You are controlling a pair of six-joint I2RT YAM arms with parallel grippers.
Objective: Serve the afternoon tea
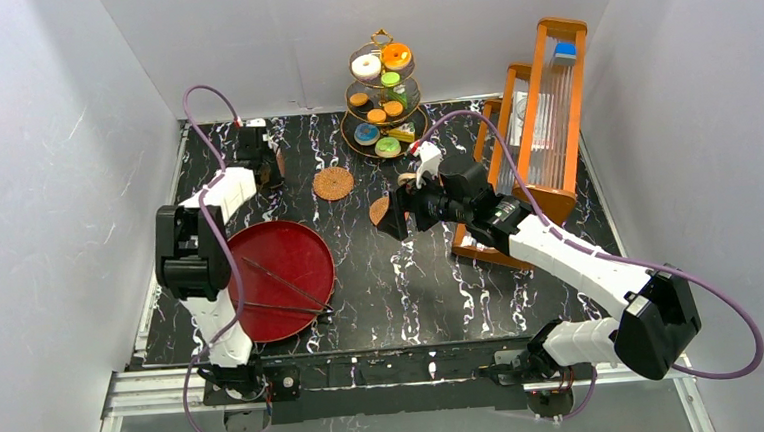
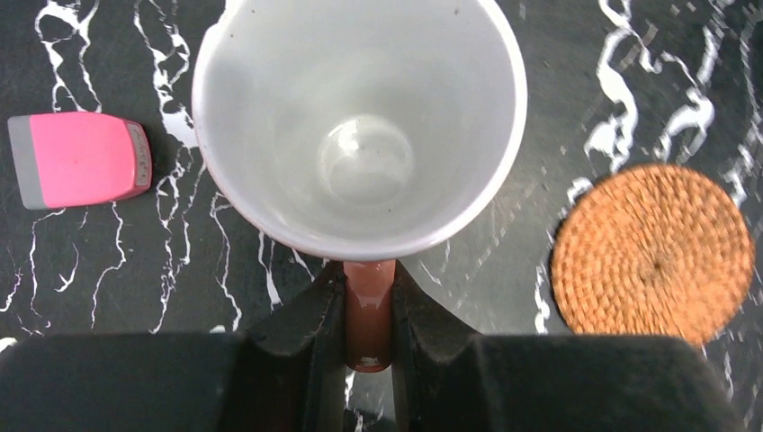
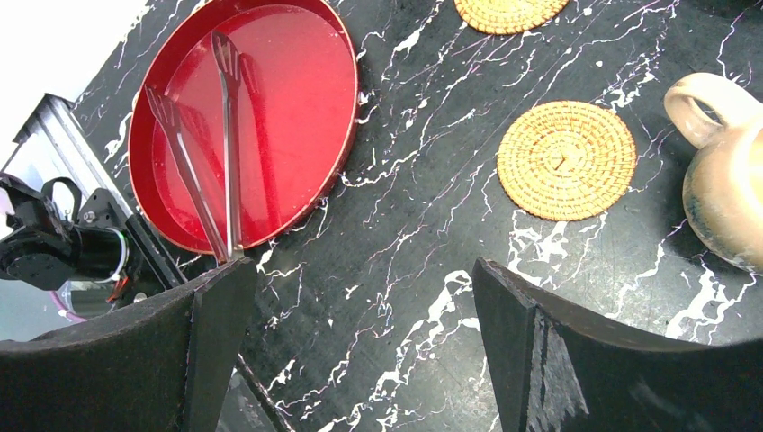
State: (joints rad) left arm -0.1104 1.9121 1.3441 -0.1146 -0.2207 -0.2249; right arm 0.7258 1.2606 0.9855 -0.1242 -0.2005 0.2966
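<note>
Up against the left pincer [image 2: 369, 290], the white-lined mug [image 2: 360, 126] sits just ahead. The pincer is clenched tight on its reddish handle, with a woven coaster [image 2: 652, 252] lying nearby on the worktop [image 2: 540, 108]. Over at the right pincer [image 3: 360, 274], the jaws are spread wide, gripping nothing — the beige mug [image 3: 724, 180] stands off to one side, beside a second coaster [image 3: 567, 160].

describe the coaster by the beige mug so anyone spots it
Find the gold three-tier stand at the back. Two woven coasters lie in front of it. Yours is the right-hand one, beside the beige mug; the other lies nearer the left arm.
</note>
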